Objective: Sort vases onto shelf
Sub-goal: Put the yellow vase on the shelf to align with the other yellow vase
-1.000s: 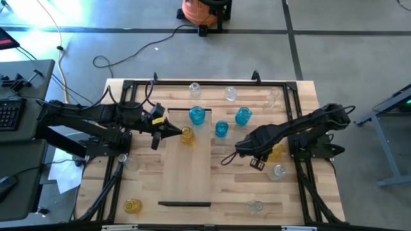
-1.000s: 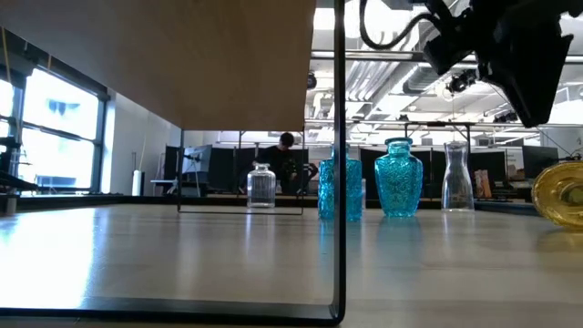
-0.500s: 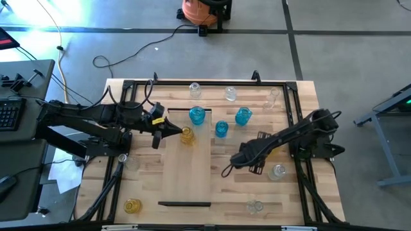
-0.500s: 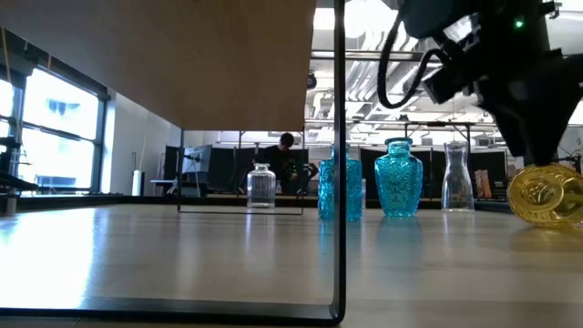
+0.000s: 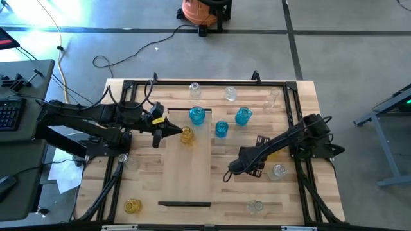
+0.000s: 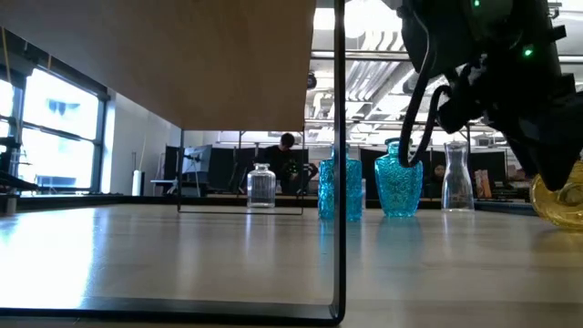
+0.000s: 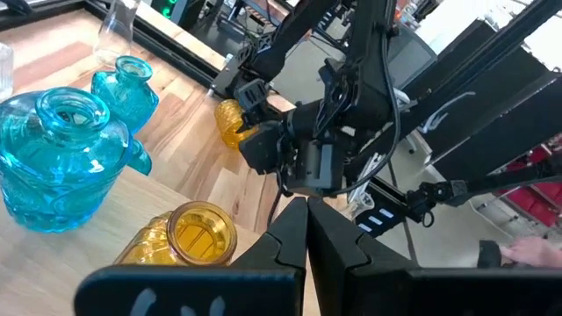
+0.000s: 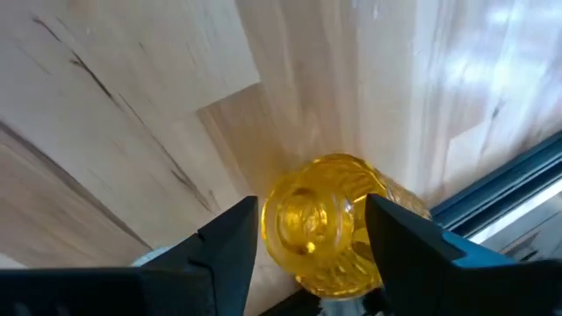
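Left hand [image 5: 168,130]: fingers pressed together, hovering beside a yellow vase [image 5: 187,135] on the shelf [image 5: 186,173].
Blue vases: 3 [image 5: 197,115] standing near the shelf's far end.
Right hand [image 8: 307,230]: fingers spread, straddling another yellow vase [image 8: 318,224] on the table [image 5: 302,96].

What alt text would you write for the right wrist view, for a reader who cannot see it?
The right gripper has its two dark fingers open on either side of a yellow glass vase, seen from its mouth end. The vase is over a pale wooden tabletop, near a dark frame rail at the table's edge.
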